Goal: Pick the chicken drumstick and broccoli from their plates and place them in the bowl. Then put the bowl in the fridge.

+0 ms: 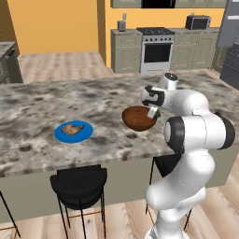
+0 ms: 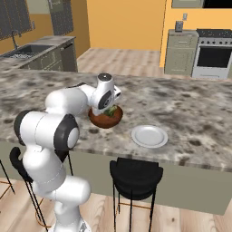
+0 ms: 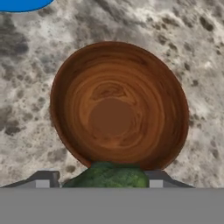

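My gripper (image 3: 103, 181) is shut on the green broccoli (image 3: 111, 177) and hangs just above the near rim of the reddish-brown bowl (image 3: 118, 105), whose inside is bare. From the base views the bowl (image 1: 138, 117) (image 2: 105, 118) sits mid-counter with the broccoli (image 2: 110, 111) over it under my hand (image 1: 154, 112). The golden chicken drumstick (image 1: 72, 129) lies on the blue plate (image 1: 86, 133), left of the bowl. A pale plate (image 2: 149, 136) with nothing on it rests right of the bowl. The grey fridge (image 1: 229, 28) stands at the far right.
The marble island counter (image 1: 56, 102) runs wide around the bowl. Black stools (image 1: 79, 184) (image 2: 136, 174) stand under its front edge. Across the wooden floor are a stove (image 1: 156, 49) and beige cupboards, and a sink (image 2: 27, 50) lies at the left.
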Robot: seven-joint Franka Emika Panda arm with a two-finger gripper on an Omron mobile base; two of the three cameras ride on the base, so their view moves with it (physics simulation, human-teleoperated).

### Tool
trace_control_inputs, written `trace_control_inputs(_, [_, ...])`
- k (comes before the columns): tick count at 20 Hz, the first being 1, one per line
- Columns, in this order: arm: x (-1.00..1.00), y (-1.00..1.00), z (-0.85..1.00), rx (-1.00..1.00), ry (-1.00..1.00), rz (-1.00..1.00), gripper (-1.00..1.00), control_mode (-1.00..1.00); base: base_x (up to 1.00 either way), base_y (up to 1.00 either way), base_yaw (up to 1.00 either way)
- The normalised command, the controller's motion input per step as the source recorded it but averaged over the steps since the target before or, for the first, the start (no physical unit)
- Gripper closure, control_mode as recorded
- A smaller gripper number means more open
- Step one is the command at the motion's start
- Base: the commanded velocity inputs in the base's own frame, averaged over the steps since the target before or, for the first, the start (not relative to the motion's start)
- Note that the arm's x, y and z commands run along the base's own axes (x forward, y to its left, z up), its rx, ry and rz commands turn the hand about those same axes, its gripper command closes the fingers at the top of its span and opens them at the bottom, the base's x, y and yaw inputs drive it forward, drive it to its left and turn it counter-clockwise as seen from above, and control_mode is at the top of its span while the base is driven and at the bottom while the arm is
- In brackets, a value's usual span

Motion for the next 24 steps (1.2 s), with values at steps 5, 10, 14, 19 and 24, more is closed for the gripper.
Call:
trace_control_inputs(5, [0.39, 0.39, -0.04, 0.04, 0.0, -0.11, 1.0, -1.0, 0.0, 0.0, 0.0])
trace_control_inputs(10, [0.29, 0.3, -0.23, 0.02, 0.0, -0.15, 1.0, -1.0, 0.0, 0.0, 0.0])
trace_control_inputs(14, [0.28, 0.22, -0.34, 0.0, 0.01, -0.16, 1.0, -1.0, 0.0, 0.0, 0.0])
trace_control_inputs(19, [0.22, 0.11, -0.35, 0.0, 0.02, -0.14, 1.0, -1.0, 0.0, 0.0, 0.0])
trace_control_inputs(24, [0.2, 0.0, -0.3, 0.02, 0.04, -0.1, 1.0, -1.0, 0.0, 0.0, 0.0])
